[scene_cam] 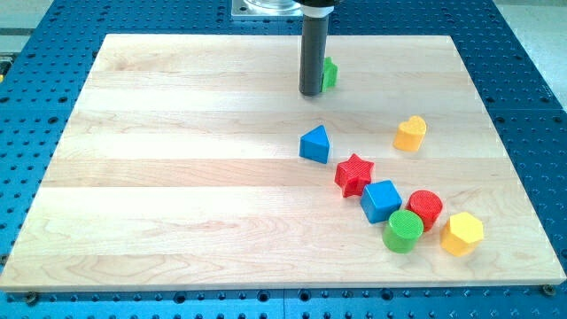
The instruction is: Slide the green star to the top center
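A green block (330, 73), likely the green star, sits near the view's top centre of the wooden board (177, 177). The dark rod stands in front of it and hides its left part, so its shape cannot be made out fully. My tip (311, 92) rests on the board just left of and slightly below the green block, touching or nearly touching it.
A blue triangle (314, 143) lies below the tip. A yellow block (409, 134) is at the right. A red star (354, 174), blue cube (381, 200), red cylinder (425, 209), green cylinder (403, 230) and yellow hexagon (462, 234) cluster at lower right.
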